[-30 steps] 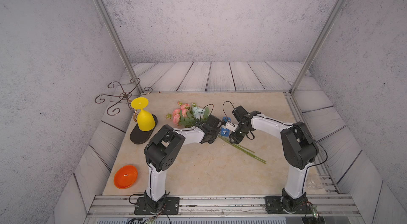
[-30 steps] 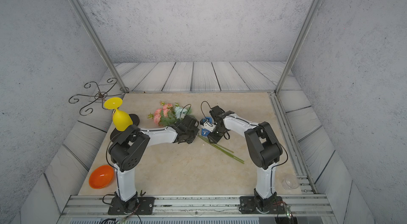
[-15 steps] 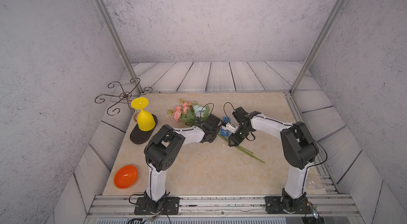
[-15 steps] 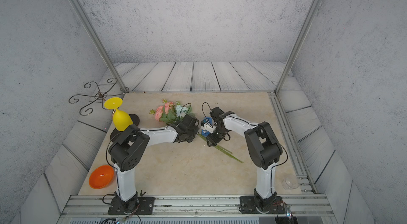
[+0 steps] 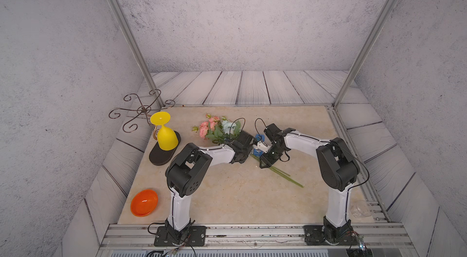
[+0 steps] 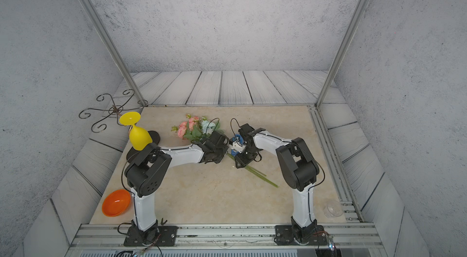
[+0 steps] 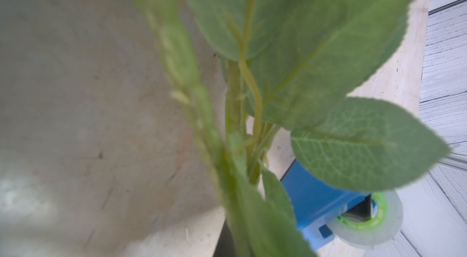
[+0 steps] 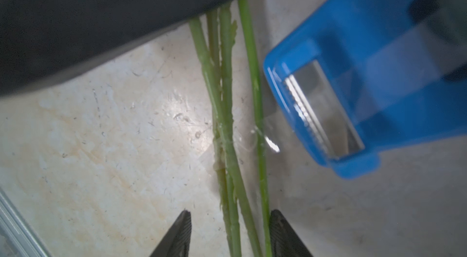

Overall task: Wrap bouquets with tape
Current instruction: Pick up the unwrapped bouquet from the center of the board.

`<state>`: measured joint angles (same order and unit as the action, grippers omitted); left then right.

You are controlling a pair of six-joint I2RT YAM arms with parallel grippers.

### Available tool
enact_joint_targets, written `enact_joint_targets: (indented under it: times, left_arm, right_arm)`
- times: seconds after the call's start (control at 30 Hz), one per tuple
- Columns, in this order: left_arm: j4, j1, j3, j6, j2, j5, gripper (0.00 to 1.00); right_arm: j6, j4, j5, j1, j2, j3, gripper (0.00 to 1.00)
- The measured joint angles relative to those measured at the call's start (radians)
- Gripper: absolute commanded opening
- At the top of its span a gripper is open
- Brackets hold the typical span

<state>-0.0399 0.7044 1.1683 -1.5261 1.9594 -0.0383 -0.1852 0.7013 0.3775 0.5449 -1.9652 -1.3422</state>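
Bouquet [image 5: 217,129], one, pink and pale-blue artificial blooms, left claw [image 5: 246,154] pinching its stems [image 8: 225,116], right claw [image 8: 230,233] parted astride them, one blue plastic tape dispenser [image 8: 328,48] beside.

Glossy blue plastic tape dispenser [image 8: 366,41]

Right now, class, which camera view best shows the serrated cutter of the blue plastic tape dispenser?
The right wrist view: the blue plastic tape dispenser is close, its serrated cutter plain beside the green stems. The left wrist view shows only its body and roll, partly behind a leaf. Both top views show a tiny blue patch.
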Motion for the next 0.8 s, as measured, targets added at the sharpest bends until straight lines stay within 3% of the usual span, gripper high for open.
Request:
enact_joint_targets:
  times: [0.43, 0.8]
  left_arm:
    - [-0.011, 0.0, 0.004, -0.003, 0.0, 0.002, 0.0]
    - [-0.005, 0.0, 0.004, -0.005, 0.0, 0.002, 0.0]
  right_arm:
    - [0.062, -0.073, 0.069, 0.0, -0.002, 0.024, 0.55]
    - [0.172, -0.19, 0.05, 0.002, -0.019, 0.036, 0.41]
